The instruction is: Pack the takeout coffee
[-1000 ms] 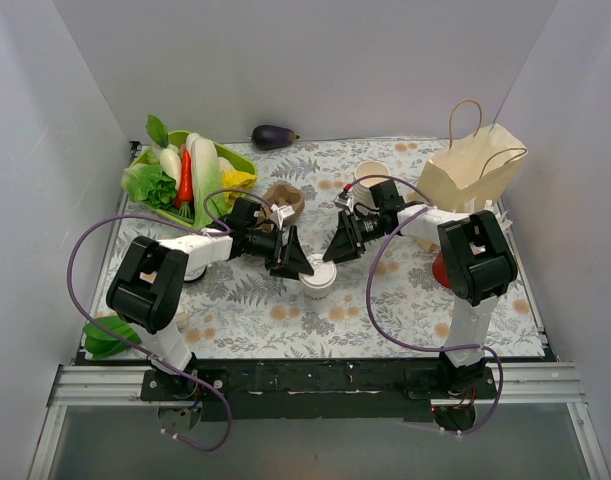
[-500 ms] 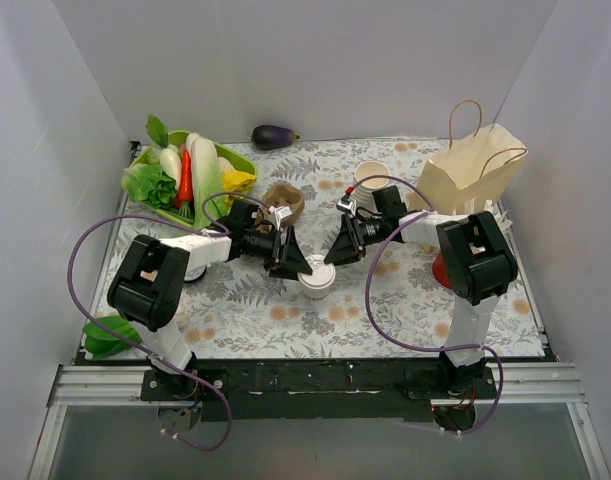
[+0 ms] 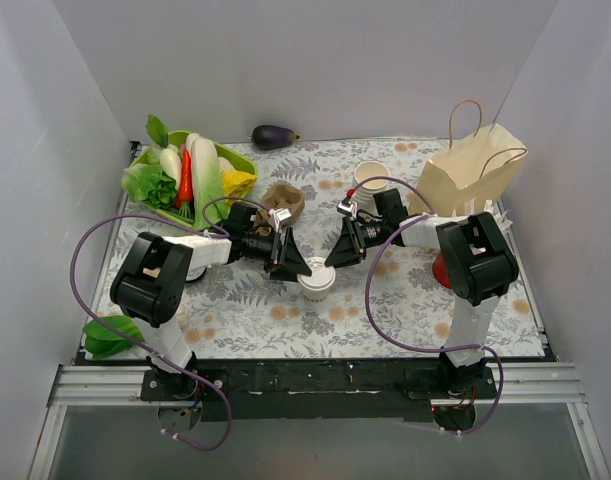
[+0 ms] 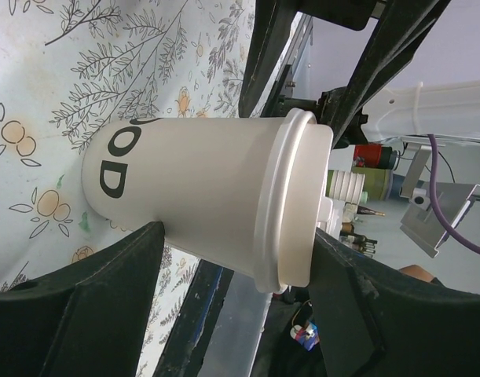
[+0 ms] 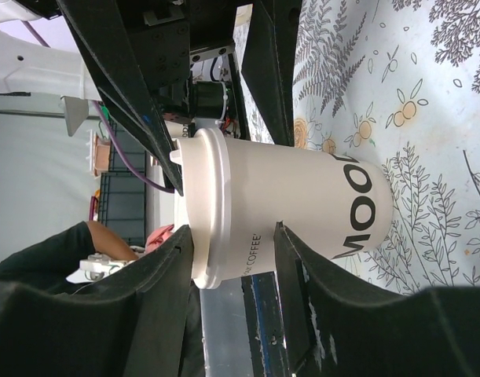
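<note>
The takeout coffee (image 3: pixel 317 279), a cream-white cup with dark print and a white lid, stands upright on the floral cloth mid-table. My left gripper (image 3: pixel 295 264) is open just left of it. My right gripper (image 3: pixel 338 251) is partly closed just behind and to its right. In the left wrist view the cup (image 4: pixel 200 196) fills the space ahead of the open gripper (image 4: pixel 236 236), with dark fingers (image 4: pixel 90 314) on either side. In the right wrist view the cup (image 5: pixel 302 204) sits between the gripper's fingers (image 5: pixel 232 232). The right gripper is partly closed on it.
A tan paper bag (image 3: pixel 475 170) with handles stands at the far right. Lidless cream cups (image 3: pixel 370 178) are stacked beside it, and a red cup (image 3: pixel 440 268) is by the right arm. A brown cup carrier (image 3: pixel 283 200), a green vegetable tray (image 3: pixel 145 205) and an eggplant (image 3: pixel 274 135) lie behind.
The left gripper stays open beside the cup, and the right has partly closed on it. The right wrist has shifted slightly toward the front. The cup has barely moved.
</note>
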`<control>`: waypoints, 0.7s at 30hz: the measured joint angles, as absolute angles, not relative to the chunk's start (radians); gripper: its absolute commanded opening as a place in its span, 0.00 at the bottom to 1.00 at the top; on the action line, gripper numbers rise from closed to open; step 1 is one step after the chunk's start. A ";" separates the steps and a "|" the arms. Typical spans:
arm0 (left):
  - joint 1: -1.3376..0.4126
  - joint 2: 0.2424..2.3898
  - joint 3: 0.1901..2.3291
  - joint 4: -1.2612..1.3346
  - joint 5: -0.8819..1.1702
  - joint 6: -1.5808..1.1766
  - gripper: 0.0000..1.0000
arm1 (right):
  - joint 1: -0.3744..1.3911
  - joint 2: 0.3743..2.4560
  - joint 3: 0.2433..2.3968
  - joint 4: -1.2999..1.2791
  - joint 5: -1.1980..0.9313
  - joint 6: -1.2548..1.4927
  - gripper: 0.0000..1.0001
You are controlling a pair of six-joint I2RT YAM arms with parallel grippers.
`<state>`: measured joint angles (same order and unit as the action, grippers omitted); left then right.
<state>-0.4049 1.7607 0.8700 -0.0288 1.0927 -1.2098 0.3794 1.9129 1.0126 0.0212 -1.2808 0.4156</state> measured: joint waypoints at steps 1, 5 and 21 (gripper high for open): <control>-0.404 1.764 0.868 -0.022 1.097 -1.212 0.68 | 0.379 1.913 1.011 0.024 -1.282 0.416 0.51; -0.402 1.769 0.866 -0.011 1.108 -1.214 0.71 | 0.379 1.913 1.012 0.026 -1.283 0.417 0.54; -0.408 1.719 0.910 -0.109 1.107 -1.068 0.84 | 0.388 1.881 1.202 -0.399 -1.104 0.089 0.73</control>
